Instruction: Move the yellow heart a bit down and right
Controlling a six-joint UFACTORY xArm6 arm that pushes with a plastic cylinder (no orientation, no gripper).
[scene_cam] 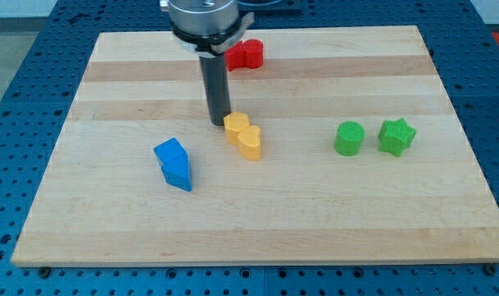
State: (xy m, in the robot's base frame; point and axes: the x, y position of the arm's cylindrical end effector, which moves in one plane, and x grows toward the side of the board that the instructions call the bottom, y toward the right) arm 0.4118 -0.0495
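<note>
The yellow heart (pixel 243 136) lies near the middle of the wooden board (pixel 257 214). My tip (pixel 219 123) rests on the board just to the upper left of the yellow heart, with a yellow hexagon between them. The dark rod rises from there to the arm's head at the view's top.
A blue cube and a blue triangle lie to the lower left of the heart. A red block (pixel 245 55) lies at the view's top, partly behind the rod. A green cylinder (pixel 348 138) and a green star (pixel 396 136) lie at the right.
</note>
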